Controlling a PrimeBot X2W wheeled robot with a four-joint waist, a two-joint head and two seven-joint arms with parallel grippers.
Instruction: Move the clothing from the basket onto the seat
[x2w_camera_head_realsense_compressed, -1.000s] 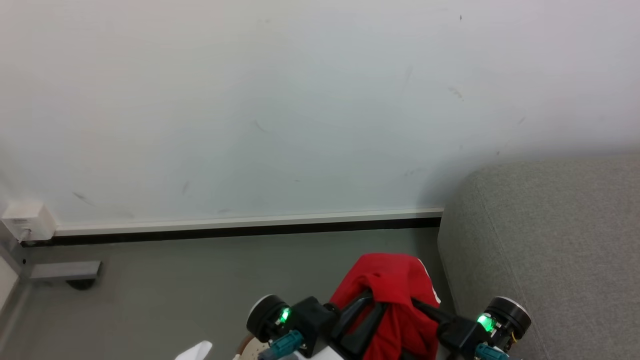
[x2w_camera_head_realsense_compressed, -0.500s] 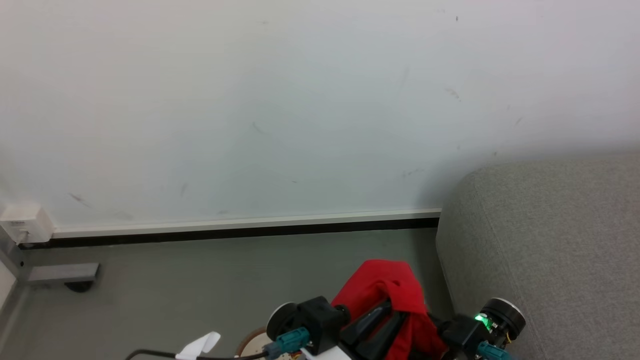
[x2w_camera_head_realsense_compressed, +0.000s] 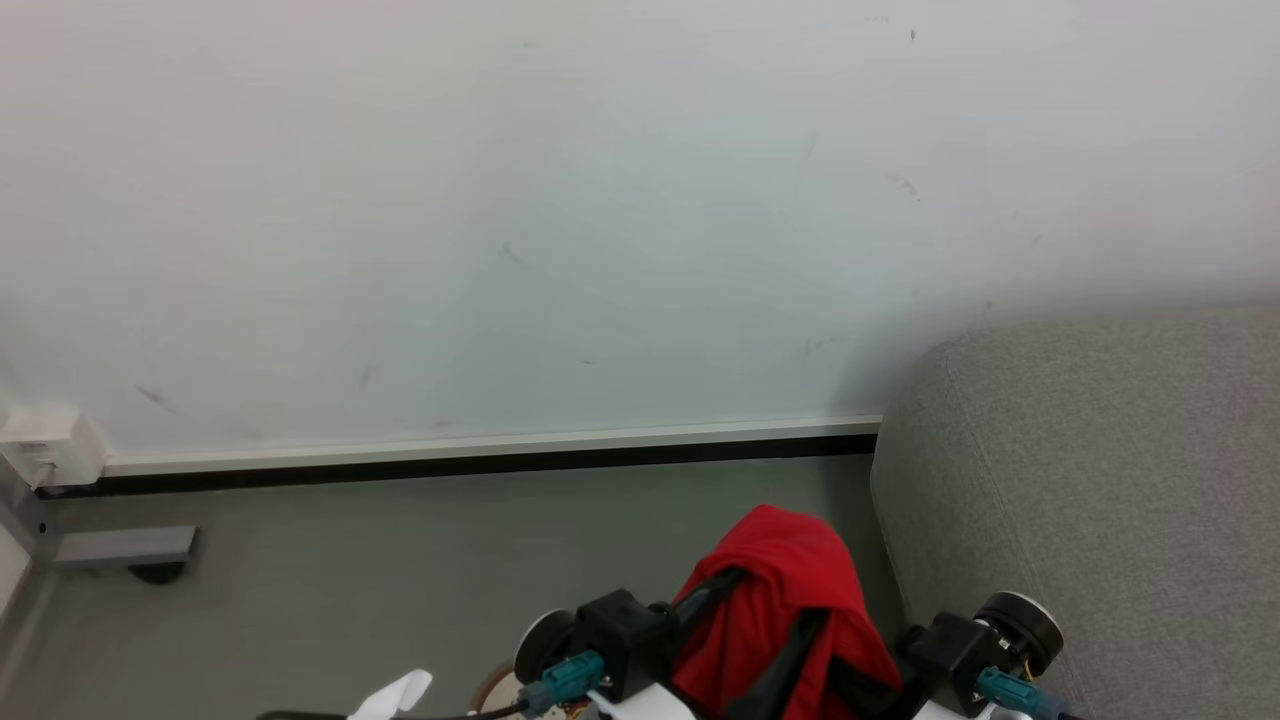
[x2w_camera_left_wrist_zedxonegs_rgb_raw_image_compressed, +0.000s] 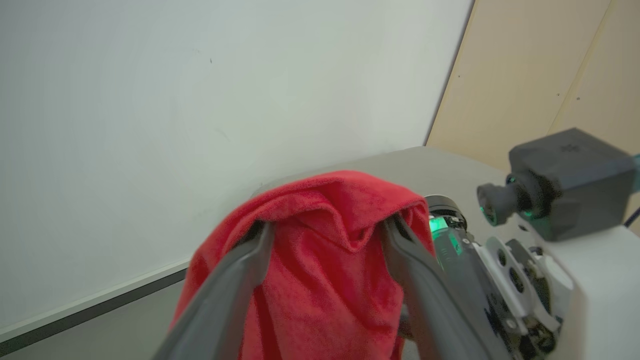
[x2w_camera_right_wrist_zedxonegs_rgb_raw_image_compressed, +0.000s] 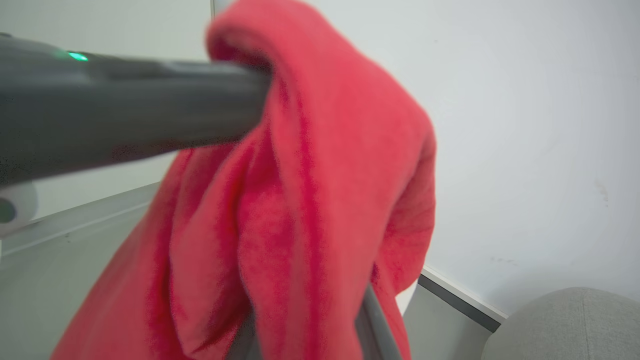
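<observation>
The red clothing (x2w_camera_head_realsense_compressed: 790, 590) hangs in a bunch above the floor, left of the grey seat (x2w_camera_head_realsense_compressed: 1100, 500). My left gripper (x2w_camera_left_wrist_zedxonegs_rgb_raw_image_compressed: 327, 227) is open, its two fingers (x2w_camera_left_wrist_zedxonegs_rgb_raw_image_compressed: 235, 280) spread wide, and the fabric drapes over both tips. In the right wrist view the clothing (x2w_camera_right_wrist_zedxonegs_rgb_raw_image_compressed: 310, 175) gathers down into my right gripper (x2w_camera_right_wrist_zedxonegs_rgb_raw_image_compressed: 307, 330), which is shut on it. One of its own fingers (x2w_camera_right_wrist_zedxonegs_rgb_raw_image_compressed: 375, 325) shows beside the folds. A sliver of the basket's brown rim (x2w_camera_head_realsense_compressed: 488, 690) peeks out at the head view's bottom edge.
A white wall with a pale and black skirting board (x2w_camera_head_realsense_compressed: 480, 455) runs behind the grey floor (x2w_camera_head_realsense_compressed: 400, 560). A grey metal foot on a castor (x2w_camera_head_realsense_compressed: 130, 550) and a white wall box (x2w_camera_head_realsense_compressed: 45, 445) sit at far left.
My left gripper has opened, its fingers now spread under the clothing. My right gripper has closed on the fabric. The bunch has resettled into a rounder hump.
</observation>
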